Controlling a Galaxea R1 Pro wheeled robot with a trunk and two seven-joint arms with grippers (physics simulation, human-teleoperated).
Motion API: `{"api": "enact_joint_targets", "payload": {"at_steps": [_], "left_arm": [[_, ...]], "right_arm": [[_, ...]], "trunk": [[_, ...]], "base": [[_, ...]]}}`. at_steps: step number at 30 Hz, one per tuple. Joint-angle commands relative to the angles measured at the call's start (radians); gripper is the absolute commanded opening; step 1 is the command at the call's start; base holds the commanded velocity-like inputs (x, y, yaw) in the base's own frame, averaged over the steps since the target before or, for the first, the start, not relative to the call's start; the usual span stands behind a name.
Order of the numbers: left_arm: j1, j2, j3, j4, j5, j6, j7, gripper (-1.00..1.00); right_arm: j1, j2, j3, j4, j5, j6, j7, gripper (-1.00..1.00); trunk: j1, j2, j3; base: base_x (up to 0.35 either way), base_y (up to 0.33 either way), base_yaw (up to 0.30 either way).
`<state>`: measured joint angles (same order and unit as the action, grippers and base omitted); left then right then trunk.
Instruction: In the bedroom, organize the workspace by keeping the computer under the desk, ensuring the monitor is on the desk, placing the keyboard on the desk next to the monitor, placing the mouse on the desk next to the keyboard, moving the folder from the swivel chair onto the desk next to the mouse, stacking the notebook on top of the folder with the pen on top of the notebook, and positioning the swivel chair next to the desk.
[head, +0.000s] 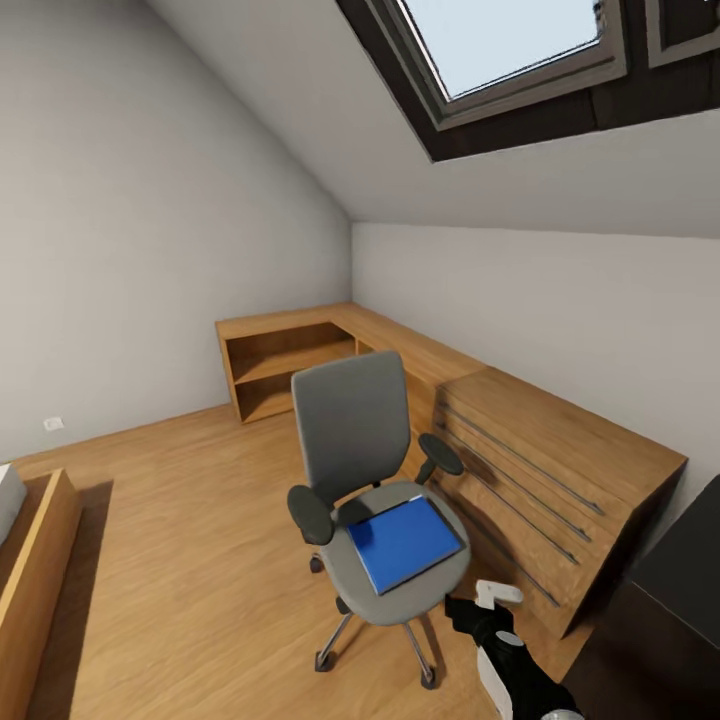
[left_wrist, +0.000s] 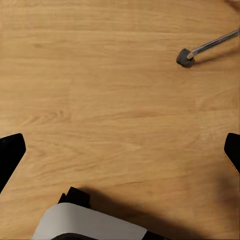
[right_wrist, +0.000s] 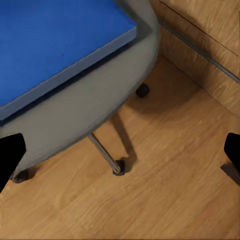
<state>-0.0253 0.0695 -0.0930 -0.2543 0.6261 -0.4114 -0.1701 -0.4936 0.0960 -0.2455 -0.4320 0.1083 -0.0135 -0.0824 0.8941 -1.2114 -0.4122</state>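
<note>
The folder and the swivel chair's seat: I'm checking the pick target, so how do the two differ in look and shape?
The folder is bright blue; the seat of the swivel chair is grey. The folder is thin, flat and straight-edged with square corners; the seat is thicker with a rounded rim. The folder is smaller, leaving grey seat showing around it. Both lie roughly level, the folder resting on the seat.

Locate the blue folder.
In the head view, the folder lies flat on the swivel chair seat, beside the wooden drawer unit.

Low wooden shelving (head: 290, 365) lines the corner beneath a skylight (head: 500, 45), beside slatted wooden drawers (head: 540, 480).
</note>
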Motion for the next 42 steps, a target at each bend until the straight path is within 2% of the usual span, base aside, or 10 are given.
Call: {"api": "enact_joint_targets", "payload": {"at_steps": [1, 12, 29, 42], "left_arm": [[-0.001, 0.001, -0.008, 0.001, 0.011, -0.004, -0.003, 1.00], [-0.001, 0.002, -0.008, 0.001, 0.010, -0.004, -0.002, 1.00], [-0.001, 0.004, -0.007, 0.001, 0.011, -0.005, -0.002, 1.00], [-0.001, 0.004, -0.007, 0.001, 0.011, -0.005, -0.002, 1.00]], "right_arm": [[-0.006, 0.001, -0.007, -0.008, 0.010, 0.005, 0.000, 1.00], [-0.033, 0.007, -0.006, -0.061, 0.010, 0.026, 0.003, 1.00], [-0.034, 0.004, -0.006, -0.065, 0.010, 0.024, 0.006, 1.00], [-0.034, 0.003, -0.007, -0.062, 0.014, 0.026, 0.001, 1.00]], "trunk": [[0.001, -0.001, -0.001], [0.001, -0.001, -0.001], [0.001, -0.001, -0.001], [0.001, -0.001, -0.001]], "base": [[0.322, 0.000, 0.000], [0.290, 0.118, 0.000], [0.264, 0.218, 0.000], [0.236, 0.036, 0.000]]}}
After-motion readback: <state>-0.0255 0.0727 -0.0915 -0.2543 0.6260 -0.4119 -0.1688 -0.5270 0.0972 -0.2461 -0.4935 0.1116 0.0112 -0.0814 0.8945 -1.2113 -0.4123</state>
